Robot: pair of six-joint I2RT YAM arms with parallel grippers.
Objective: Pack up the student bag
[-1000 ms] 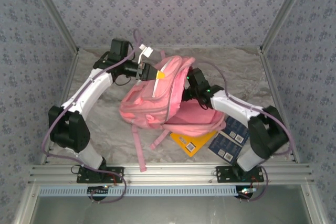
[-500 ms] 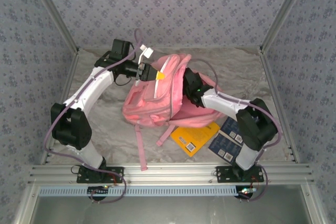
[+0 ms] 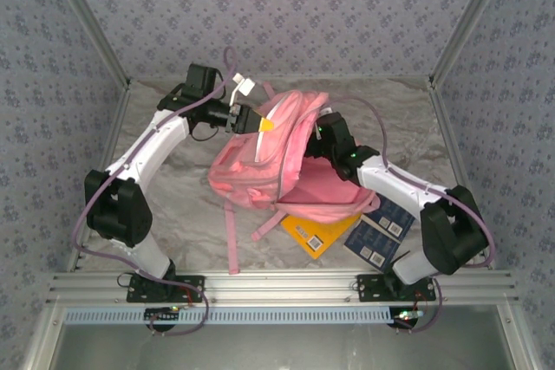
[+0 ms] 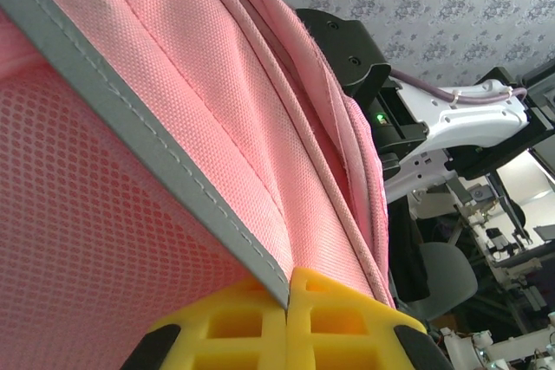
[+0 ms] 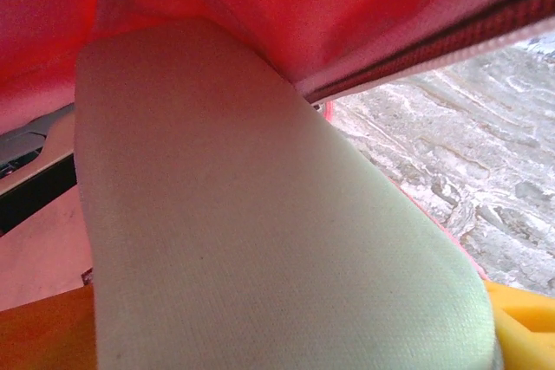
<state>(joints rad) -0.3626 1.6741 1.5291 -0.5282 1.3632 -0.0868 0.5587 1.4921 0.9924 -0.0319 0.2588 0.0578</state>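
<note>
Flowered grey wallpaper closes the cell on three sides, and the worktop point(image 3: 173, 205) is covered with a crinkled pale sheet. The student bag point(image 3: 260, 171) lies in the middle of it, half raised. The left fingers point(image 4: 234, 318) are pinched shut on the grey trim of its upper edge and hold this edge up. The right fingers point(image 3: 319, 143) are at the bag's mouth on the other side. My right wrist camera is pressed against fabric, and they are wide open, but I cannot tell if they hold anything.

I judge the packing to be at an early stage. The bag seems open, and I see a pale item inside it, between the right fingers. A yellow book point(image 3: 316, 233) and two dark blue booklets point(image 3: 380, 233) lie on the worktop beside the right arm point(image 3: 390, 181), not yet packed.

The bag's lower part covers one corner of the yellow book, which may hinder picking it up. The pink straps point(image 3: 232, 231) trail loosely toward the near edge.
</note>
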